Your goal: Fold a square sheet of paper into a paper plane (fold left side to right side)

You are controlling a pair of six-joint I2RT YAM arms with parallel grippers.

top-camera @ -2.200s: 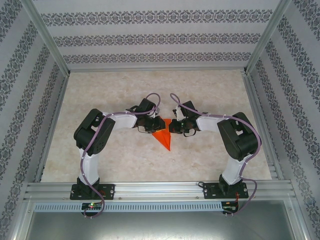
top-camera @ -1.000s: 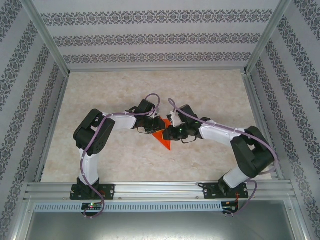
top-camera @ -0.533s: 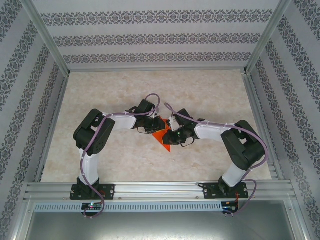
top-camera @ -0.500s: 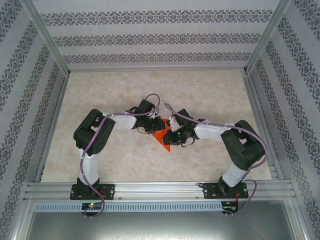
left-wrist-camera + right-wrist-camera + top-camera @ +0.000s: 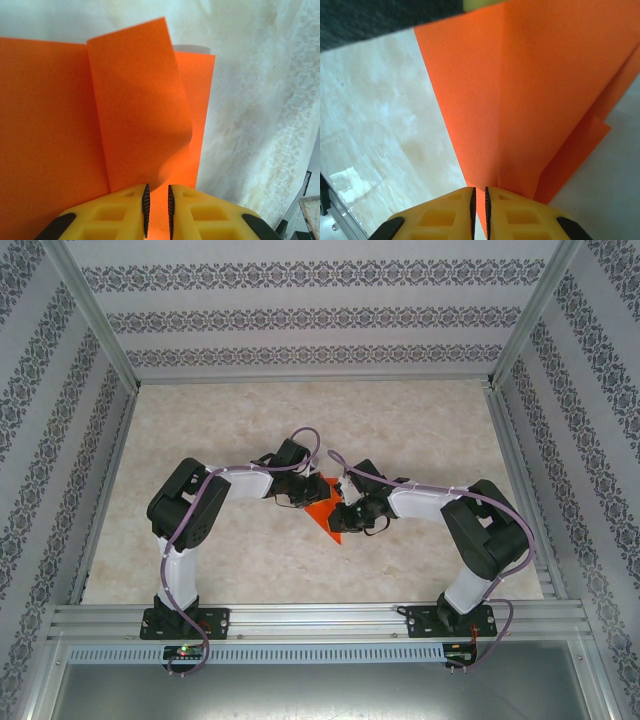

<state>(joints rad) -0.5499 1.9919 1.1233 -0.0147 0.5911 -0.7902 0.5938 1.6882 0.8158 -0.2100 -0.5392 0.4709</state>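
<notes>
My left gripper (image 5: 157, 200) had its 2 yellow fingers (image 5: 120, 212) almost together, pinching the edge of the orange paper (image 5: 50, 130). 1 loose flap curled up just ahead of the tips. My right gripper (image 5: 479, 202) was slightly open over the paper's narrow end, with a crease running straight out from its jaws. From above, the paper was a folded triangle between the 2 grippers at mid-table (image 5: 420, 430), tip toward the arm bases. I couldn't tell if it touched the surface.
</notes>
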